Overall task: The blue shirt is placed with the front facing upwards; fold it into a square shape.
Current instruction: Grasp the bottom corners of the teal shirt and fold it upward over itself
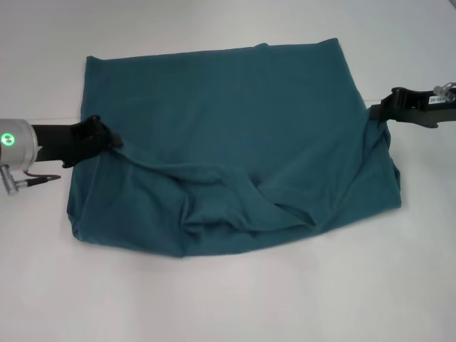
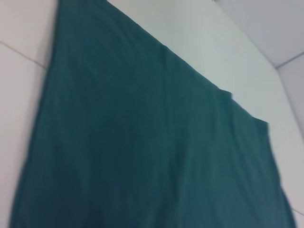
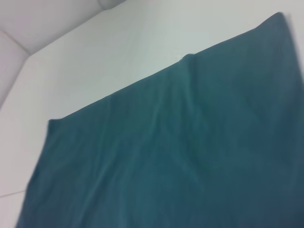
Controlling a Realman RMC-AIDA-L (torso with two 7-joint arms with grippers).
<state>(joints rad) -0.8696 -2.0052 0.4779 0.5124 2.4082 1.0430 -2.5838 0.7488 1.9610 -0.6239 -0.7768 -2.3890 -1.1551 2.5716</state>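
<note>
1. Nearest, the blue shirt (image 1: 235, 135) lies folded on the white table (image 1: 228, 306), its near edge rumpled.
2. Midway, the left pincer (image 1: 107, 137) pinches its left edge.
3. Farther, the right pincer (image 1: 377, 112) pinches its right edge.

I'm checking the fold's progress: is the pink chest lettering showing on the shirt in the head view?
No, the blue shirt shows only plain teal fabric, folded over and rumpled along its near edge.

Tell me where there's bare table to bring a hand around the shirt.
Bare table runs wide along the blue shirt's near edge, and a band lies beyond its far edge. The sides are crowded: left hand at the left edge, right hand at the right edge.
</note>
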